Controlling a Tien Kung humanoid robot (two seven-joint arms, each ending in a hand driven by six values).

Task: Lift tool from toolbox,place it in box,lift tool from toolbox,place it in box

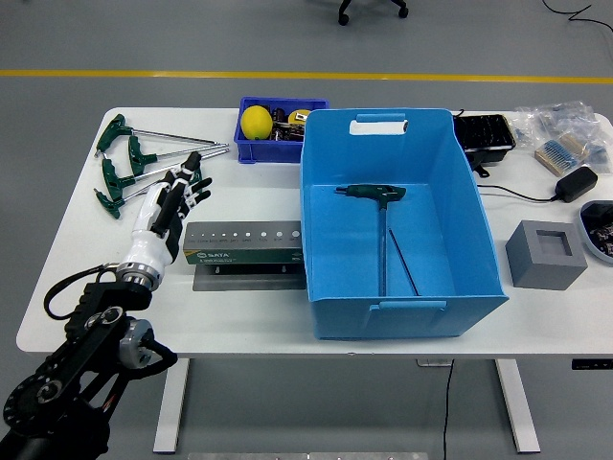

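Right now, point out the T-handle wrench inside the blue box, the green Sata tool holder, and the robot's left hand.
T-handle wrench (375, 193): head view, on its green handle.
Green Sata tool holder (245, 255): head view, on its green front face.
Left hand (168, 213): head view, on the back of the hand.

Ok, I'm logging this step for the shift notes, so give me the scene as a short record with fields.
left hand: open, empty, over the table left of the toolbox
right hand: not in view
blue box: holds one green T-handle tool
toolbox: grey-green, beside the blue box's left wall
tools left: four green T-handle wrenches on the table, far left
small blue bin: holds a yellow ball
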